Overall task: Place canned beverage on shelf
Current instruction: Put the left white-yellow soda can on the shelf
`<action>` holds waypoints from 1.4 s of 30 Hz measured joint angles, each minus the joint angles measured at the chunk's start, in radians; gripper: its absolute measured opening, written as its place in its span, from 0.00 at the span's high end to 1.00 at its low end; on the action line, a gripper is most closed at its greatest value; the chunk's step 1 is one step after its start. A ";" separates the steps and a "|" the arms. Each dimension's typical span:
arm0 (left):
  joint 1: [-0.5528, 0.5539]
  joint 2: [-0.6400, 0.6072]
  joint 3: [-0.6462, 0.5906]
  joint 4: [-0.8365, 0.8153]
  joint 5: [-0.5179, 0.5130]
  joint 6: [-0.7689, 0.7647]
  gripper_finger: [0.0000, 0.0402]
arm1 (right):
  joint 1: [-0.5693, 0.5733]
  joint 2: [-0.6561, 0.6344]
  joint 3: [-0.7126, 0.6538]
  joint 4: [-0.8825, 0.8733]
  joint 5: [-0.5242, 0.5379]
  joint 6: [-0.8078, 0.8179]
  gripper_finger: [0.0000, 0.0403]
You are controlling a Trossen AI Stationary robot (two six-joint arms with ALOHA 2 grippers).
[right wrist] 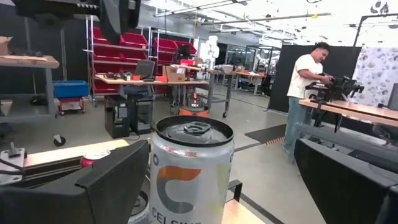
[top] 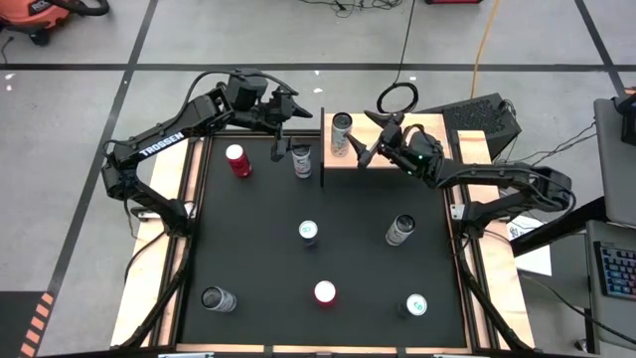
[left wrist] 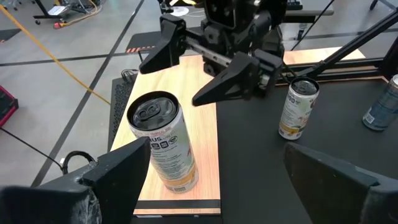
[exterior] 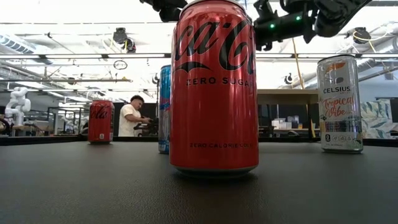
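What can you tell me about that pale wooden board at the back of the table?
The pale-wood rectangular shelf sits at the black table's far edge, a dark strip along one short end. One white Celsius can stands upright on it. The open right gripper hovers beside that can; the open left gripper hangs nearby, off the board.

The tabletop (top: 258,259) is matt black, edged in pale wood. At its 12 o'clock edge the shelf (top: 383,149) is light blond wood with a black trim, and a white can (top: 342,133) with an orange mark and grey lettering stands on it. At 11 o'clock sits a red can (top: 238,160). Toward 6 o'clock a red can with black script (exterior: 214,87) reads Zero Sugar. Both arms and each pincer are black; the left arm carries white lettering.
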 joint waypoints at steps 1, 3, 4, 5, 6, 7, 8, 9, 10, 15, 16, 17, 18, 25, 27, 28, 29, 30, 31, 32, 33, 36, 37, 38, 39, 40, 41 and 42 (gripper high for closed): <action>0.000 0.000 0.000 0.000 0.000 0.000 0.08 | 0.000 0.007 0.000 0.009 0.000 -0.002 0.05; 0.000 0.000 0.000 0.000 0.000 0.000 0.08 | 0.000 0.018 0.000 0.021 0.000 -0.018 0.05; 0.000 0.000 0.000 0.000 0.000 0.000 0.08 | 0.000 0.024 0.000 0.022 -0.001 -0.028 0.05; 0.000 0.000 0.000 0.000 0.000 0.000 0.08 | 0.000 0.030 0.000 0.022 -0.003 -0.030 0.05; 0.000 0.000 0.000 0.000 0.000 0.000 0.08 | 0.000 0.035 0.000 0.021 -0.012 -0.030 0.05; 0.000 0.000 0.000 0.000 0.000 0.000 0.08 | 0.000 0.042 0.000 0.022 -0.028 -0.031 0.05; 0.000 0.000 0.000 0.000 0.000 0.000 0.08 | 0.000 0.048 0.000 0.030 -0.039 -0.031 0.05; 0.000 0.000 0.000 0.000 0.000 0.000 0.08 | 0.000 0.055 0.000 0.042 -0.051 -0.032 0.05; 0.000 0.000 0.000 0.000 0.000 0.000 0.08 | 0.000 0.062 0.003 0.057 -0.049 -0.033 0.05; 0.000 0.000 0.000 0.000 0.000 0.000 0.08 | -0.008 0.108 0.089 -0.008 -0.049 -0.035 0.05; 0.000 0.000 0.000 0.000 0.000 0.000 0.08 | -0.008 0.120 0.110 -0.033 -0.049 -0.035 0.05; 0.000 0.000 0.000 0.000 0.000 0.000 0.08 | -0.008 0.136 0.131 -0.062 -0.049 -0.037 0.05; 0.000 0.000 0.000 0.000 0.000 0.000 0.08 | -0.008 0.152 0.153 -0.085 -0.049 -0.043 0.05; 0.000 0.000 0.000 -0.007 0.000 0.000 0.08 | -0.008 0.225 0.244 -0.183 0.008 -0.067 0.05; 0.000 0.000 0.000 -0.017 0.000 0.001 0.08 | -0.008 0.224 0.248 -0.180 0.006 -0.067 0.05; 0.000 0.000 0.000 -0.024 0.000 0.001 0.08 | -0.008 0.223 0.248 -0.179 0.005 -0.067 0.05; 0.000 0.000 0.000 -0.027 0.000 0.001 0.08 | -0.008 0.220 0.248 -0.186 0.005 -0.065 0.05; 0.000 0.000 0.000 -0.029 0.000 0.001 0.08 | -0.007 0.218 0.248 -0.191 0.004 -0.059 0.06; 0.000 0.000 0.000 -0.031 0.000 0.001 0.08 | -0.007 0.217 0.248 -0.191 0.004 -0.054 0.07; 0.000 0.000 0.000 -0.033 0.000 0.001 0.08 | -0.007 0.217 0.248 -0.191 0.005 -0.053 0.08; 0.000 0.000 0.000 -0.034 0.000 0.001 0.08 | -0.007 0.216 0.248 -0.194 0.006 -0.052 0.09; 0.000 0.000 0.000 -0.045 0.000 0.001 0.08 | -0.007 0.216 0.248 -0.224 0.007 -0.050 0.15; 0.000 0.000 0.000 -0.047 0.000 0.001 0.08 | -0.007 0.216 0.248 -0.233 0.007 -0.045 0.18; 0.000 0.000 0.000 -0.048 0.000 0.001 0.08 | -0.006 0.216 0.248 -0.239 0.007 -0.041 0.20; 0.000 0.000 0.000 -0.047 0.000 0.001 0.08 | -0.006 0.216 0.248 -0.243 0.007 -0.035 0.22; 0.000 0.000 0.000 -0.047 0.000 0.001 0.08 | -0.006 0.216 0.248 -0.243 0.007 -0.030 0.25; 0.000 0.000 0.000 -0.047 0.000 0.001 0.08 | -0.006 0.216 0.248 -0.243 0.006 -0.027 0.27; 0.000 0.000 0.000 -0.047 0.000 0.001 0.08 | -0.005 0.216 0.248 -0.243 0.006 -0.024 0.29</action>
